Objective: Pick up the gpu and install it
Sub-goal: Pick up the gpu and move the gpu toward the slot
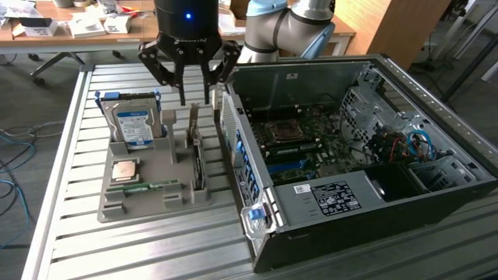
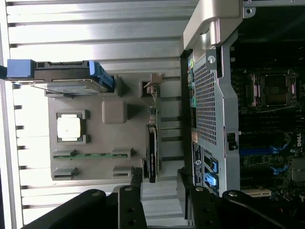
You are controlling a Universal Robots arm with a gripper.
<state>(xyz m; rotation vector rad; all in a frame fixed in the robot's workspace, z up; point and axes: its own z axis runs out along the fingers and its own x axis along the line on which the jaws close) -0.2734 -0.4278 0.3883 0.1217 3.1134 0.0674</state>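
The gpu [image 1: 199, 166] is a thin card with a dark edge. It stands on edge in a slot at the exterior view's right side of the grey holder tray [image 1: 148, 204], its metal bracket end toward the back. My gripper [image 1: 195, 87] hangs above that bracket end, open, with nothing between its fingers. In the wrist view the gpu [image 2: 152, 148] appears edge-on, in line with the gap of my gripper [image 2: 159, 191]. Beside the tray stands the open computer case [image 1: 350, 192], its motherboard [image 1: 300, 146] exposed.
The tray also holds a silver hard drive [image 1: 134, 123] standing upright, a square processor [image 1: 125, 170] and a green memory stick [image 1: 144, 187]. The case wall [image 2: 209, 109] stands close beside the gpu. Everything rests on a slatted metal table [image 1: 155, 251]. A cluttered desk [image 1: 78, 26] stands behind.
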